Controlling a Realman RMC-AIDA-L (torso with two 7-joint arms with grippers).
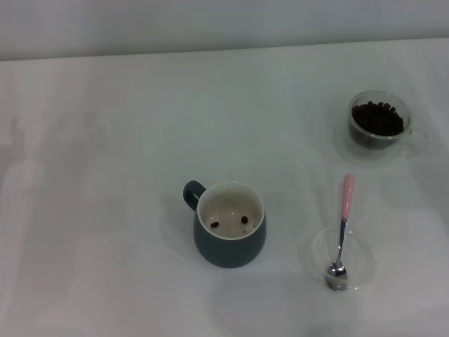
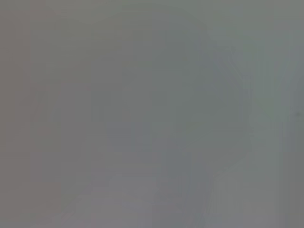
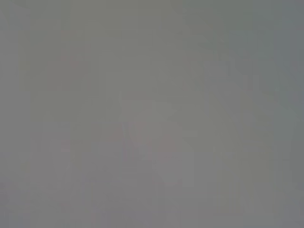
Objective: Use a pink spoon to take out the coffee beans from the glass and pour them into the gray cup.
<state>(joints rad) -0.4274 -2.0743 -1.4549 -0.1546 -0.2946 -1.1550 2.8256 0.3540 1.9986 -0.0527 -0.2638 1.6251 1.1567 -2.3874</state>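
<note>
Resting nearest the front edge of the white surface [image 1: 105, 140], toward its right side, the pink spoon [image 1: 342, 235] lies with its metal bowl in a clear saucer [image 1: 312, 249] and its handle pointing toward the back. Left of it, near the middle, the gray cup [image 1: 230, 244] holds two beans [image 1: 229, 222]. The glass [image 1: 379, 126], heaped with coffee beans [image 1: 377, 118], stands toward the back right corner. Neither claw is in sight, and both wrist views show nothing distinct.

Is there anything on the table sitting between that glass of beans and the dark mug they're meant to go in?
Nothing visible does. Bare table lies between the glass and the gray cup; the pink spoon rests off to the side.
</note>
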